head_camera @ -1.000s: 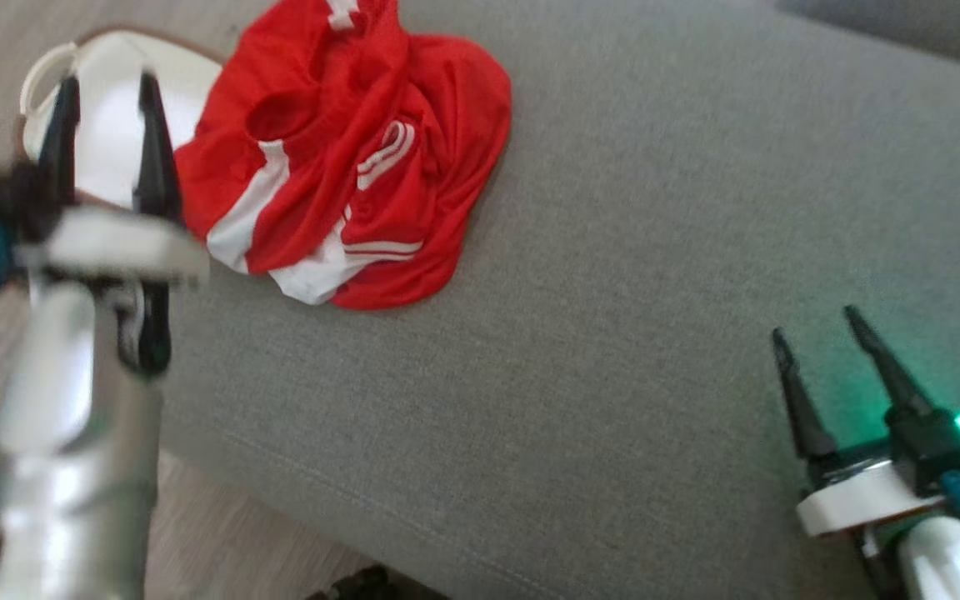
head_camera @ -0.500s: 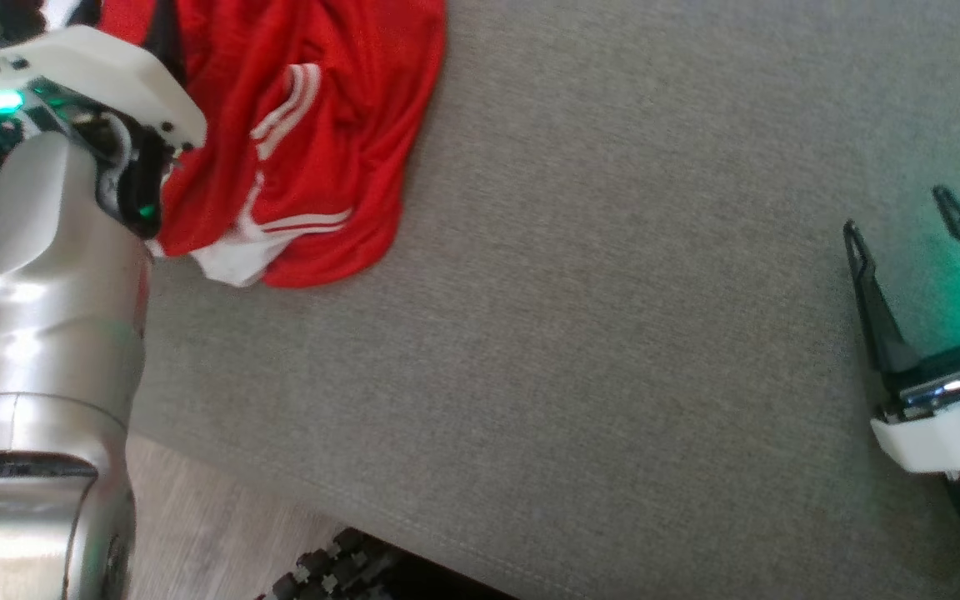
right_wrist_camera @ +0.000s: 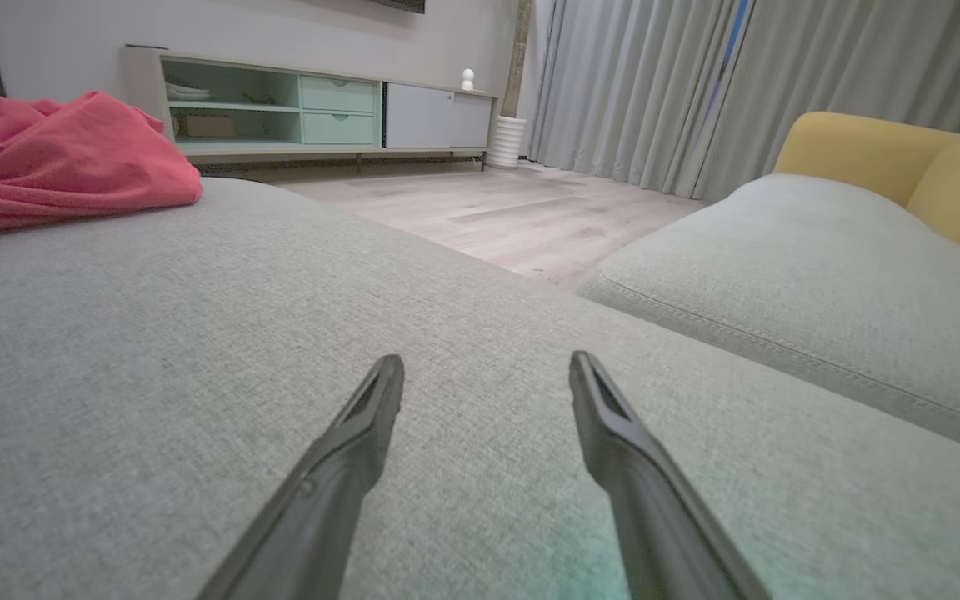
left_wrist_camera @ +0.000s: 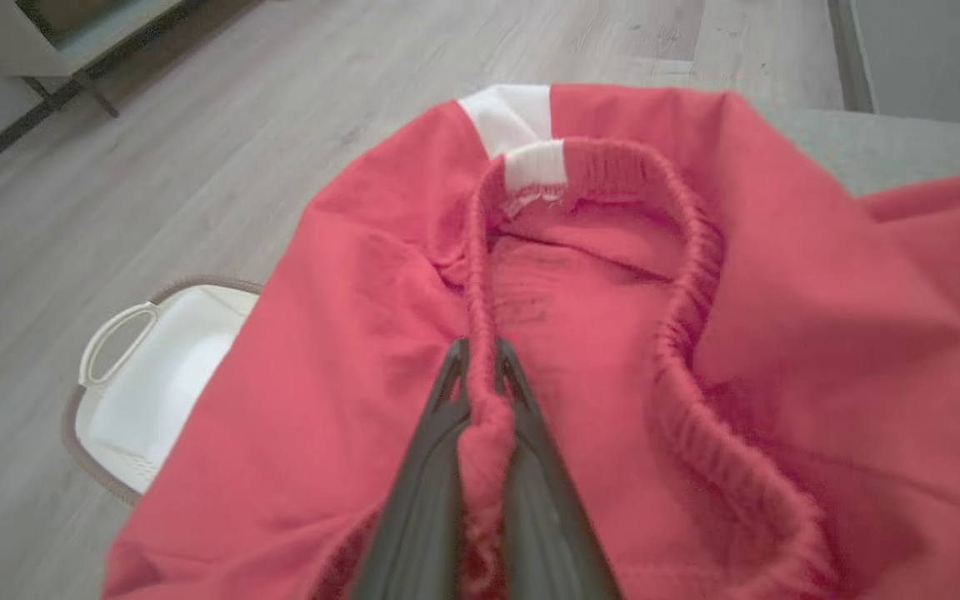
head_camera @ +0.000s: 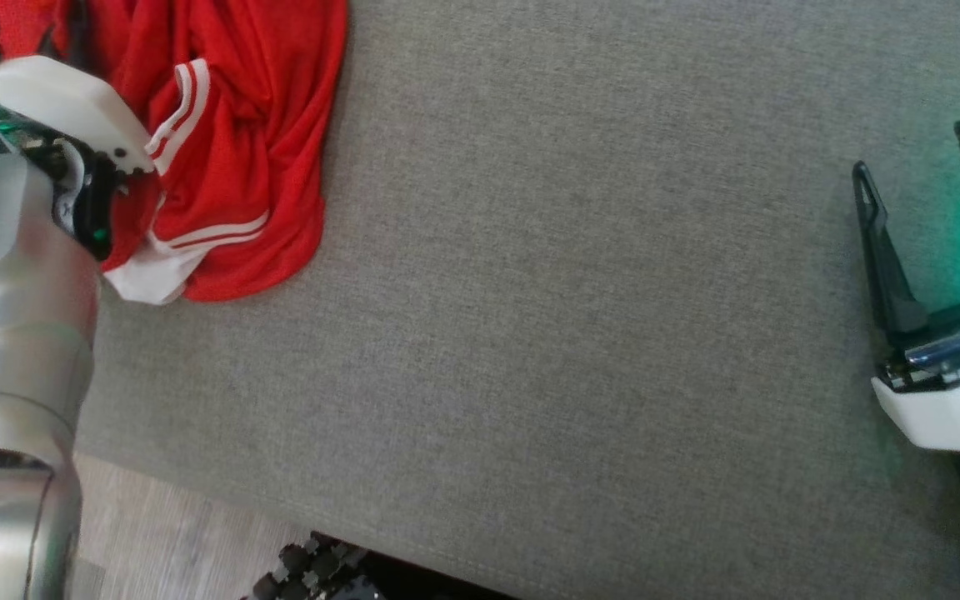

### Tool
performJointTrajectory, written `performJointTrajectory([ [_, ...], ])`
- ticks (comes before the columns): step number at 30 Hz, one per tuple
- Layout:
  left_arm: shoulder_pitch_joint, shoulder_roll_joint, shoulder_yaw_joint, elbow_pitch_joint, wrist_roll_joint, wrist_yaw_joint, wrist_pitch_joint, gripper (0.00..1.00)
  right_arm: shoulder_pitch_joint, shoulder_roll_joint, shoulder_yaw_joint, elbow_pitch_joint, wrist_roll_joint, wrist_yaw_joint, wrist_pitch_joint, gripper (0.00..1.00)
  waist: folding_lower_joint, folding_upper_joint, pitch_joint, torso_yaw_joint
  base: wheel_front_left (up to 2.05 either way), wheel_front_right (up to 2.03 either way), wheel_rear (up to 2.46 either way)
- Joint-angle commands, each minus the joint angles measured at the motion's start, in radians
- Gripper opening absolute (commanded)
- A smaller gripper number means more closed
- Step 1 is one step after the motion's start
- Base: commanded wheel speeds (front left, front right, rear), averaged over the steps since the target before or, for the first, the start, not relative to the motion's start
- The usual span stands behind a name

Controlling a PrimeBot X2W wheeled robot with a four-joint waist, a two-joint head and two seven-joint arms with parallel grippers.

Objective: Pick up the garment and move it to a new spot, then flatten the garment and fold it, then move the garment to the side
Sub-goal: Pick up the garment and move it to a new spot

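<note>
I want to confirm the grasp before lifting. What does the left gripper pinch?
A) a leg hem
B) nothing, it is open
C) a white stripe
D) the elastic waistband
D: the left wrist view shows the left gripper shut on the elastic waistband of the red garment.

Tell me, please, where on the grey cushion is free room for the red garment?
The widest bare patch is the middle of the grey cushion, between the red garment and the open right hand. The left corner is crowded: the garment lies bunched there, with the left hand shut on it.
</note>
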Motion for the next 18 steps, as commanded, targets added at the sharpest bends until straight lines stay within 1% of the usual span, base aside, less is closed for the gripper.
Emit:
performJointTrajectory([
  [1, -0.035, 0.081, 0.008, -0.011, 0.014, 0.002, -0.021, 0.00, 0.027, -0.012, 0.001, 0.078, -0.005, -0.001, 0.017, 1.00, 0.0000, 0.0000, -0.011, -0.005, 0.00, 0.00, 0.00],
  [5, -0.070, 0.127, -0.038, -0.007, 0.060, 0.002, -0.104, 0.00, 0.007, 0.022, 0.016, 0.095, 0.001, -0.001, 0.017, 1.00, 0.0000, 0.0000, -0.058, -0.022, 0.00, 0.00, 0.00],
  [10, -0.129, 0.184, -0.108, -0.028, 0.144, 0.009, -0.179, 0.00, -0.007, 0.078, 0.034, 0.125, 0.017, -0.001, 0.017, 1.00, 0.0000, 0.0000, -0.158, -0.052, 0.00, 0.00, 0.00],
  [14, -0.176, 0.222, -0.168, -0.083, 0.218, 0.018, -0.202, 0.00, -0.008, 0.141, 0.048, 0.145, 0.032, -0.001, 0.017, 1.00, 0.0000, 0.0000, -0.262, -0.091, 0.00, 0.00, 0.00],
  [18, -0.208, 0.237, -0.226, -0.140, 0.267, 0.011, -0.207, 0.00, 0.015, 0.204, 0.062, 0.168, 0.047, -0.001, 0.017, 1.00, 0.0000, 0.0000, -0.385, -0.144, 0.00, 0.00, 0.00],
])
